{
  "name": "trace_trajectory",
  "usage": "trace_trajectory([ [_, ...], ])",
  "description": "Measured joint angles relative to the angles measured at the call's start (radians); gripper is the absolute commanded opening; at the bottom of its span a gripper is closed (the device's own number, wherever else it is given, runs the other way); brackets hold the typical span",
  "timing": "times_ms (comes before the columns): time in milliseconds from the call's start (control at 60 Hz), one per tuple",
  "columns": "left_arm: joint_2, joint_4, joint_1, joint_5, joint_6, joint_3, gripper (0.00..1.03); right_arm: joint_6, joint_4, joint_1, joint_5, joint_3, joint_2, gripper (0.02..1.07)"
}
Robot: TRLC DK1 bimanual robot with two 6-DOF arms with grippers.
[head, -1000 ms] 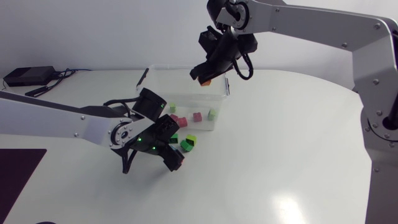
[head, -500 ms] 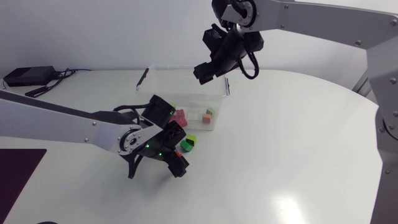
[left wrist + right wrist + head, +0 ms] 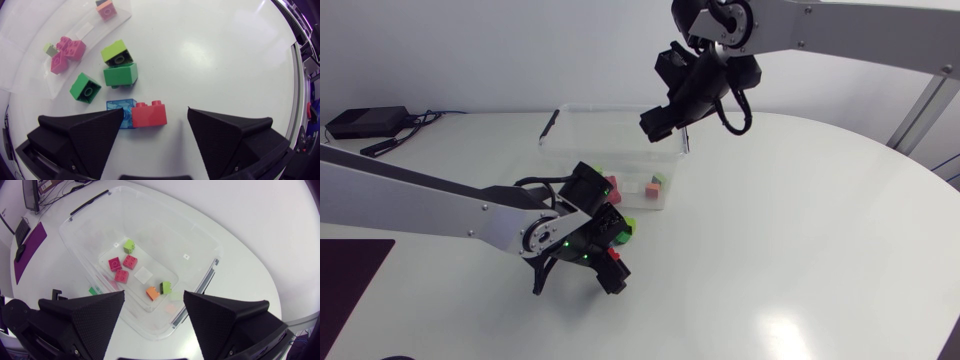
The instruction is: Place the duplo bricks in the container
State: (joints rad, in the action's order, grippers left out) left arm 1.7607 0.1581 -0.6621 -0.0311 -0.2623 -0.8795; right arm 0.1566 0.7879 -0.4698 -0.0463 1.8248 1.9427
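The clear plastic container point(image 3: 582, 150) holds several bricks: pink ones point(image 3: 121, 269), a lime one point(image 3: 129, 245), an orange one point(image 3: 152, 293) and a green one point(image 3: 165, 287). My right gripper point(image 3: 662, 120) hangs open and empty above the container's near right corner. Outside, by the container's front wall, lie a red brick point(image 3: 149, 114), a translucent blue brick point(image 3: 122, 112) and green bricks point(image 3: 120, 75). My left gripper point(image 3: 155, 125) is low over the table, open, with the red brick between its fingers, nearer one of them, and neither finger grips it.
The container's lid handle point(image 3: 549, 128) shows at its far left corner. A black box with cables point(image 3: 362, 122) sits at the far left of the table. A dark mat point(image 3: 350, 280) lies at the front left edge.
My right gripper opened and the orange brick it held now lies in the container. My left arm moved slightly toward the front, its gripper staying by the bricks outside the container.
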Motion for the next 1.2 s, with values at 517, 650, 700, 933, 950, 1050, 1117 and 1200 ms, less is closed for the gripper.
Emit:
trace_trajectory([
  [517, -0.033, 0.002, -0.001, 0.007, 0.005, 0.015, 0.88, 0.000, -0.007, 0.000, 0.003, -0.030, -0.013, 0.88],
  [650, -0.034, 0.002, -0.007, 0.008, 0.008, 0.015, 0.88, 0.000, -0.006, 0.000, 0.007, -0.042, -0.021, 0.88],
  [700, -0.034, 0.002, -0.014, 0.010, 0.008, 0.016, 0.88, 0.000, -0.006, 0.000, 0.008, -0.046, -0.026, 0.88],
  [933, -0.034, 0.002, -0.043, 0.011, 0.026, 0.016, 0.87, 0.000, -0.007, 0.000, 0.010, -0.060, -0.042, 0.88],
  [950, -0.034, 0.002, -0.044, 0.011, 0.027, 0.016, 0.87, 0.000, -0.006, 0.000, 0.010, -0.062, -0.044, 0.88],
  [1050, -0.034, 0.002, -0.046, 0.011, 0.027, 0.016, 0.87, 0.000, -0.007, 0.000, 0.011, -0.069, -0.046, 0.88],
  [1117, -0.034, 0.002, -0.046, 0.011, 0.028, 0.016, 0.87, 0.000, -0.006, 0.000, 0.011, -0.075, -0.047, 0.88],
  [1200, -0.034, 0.002, -0.047, 0.011, 0.034, 0.017, 0.87, 0.001, -0.008, 0.000, 0.010, -0.079, -0.047, 0.88],
])
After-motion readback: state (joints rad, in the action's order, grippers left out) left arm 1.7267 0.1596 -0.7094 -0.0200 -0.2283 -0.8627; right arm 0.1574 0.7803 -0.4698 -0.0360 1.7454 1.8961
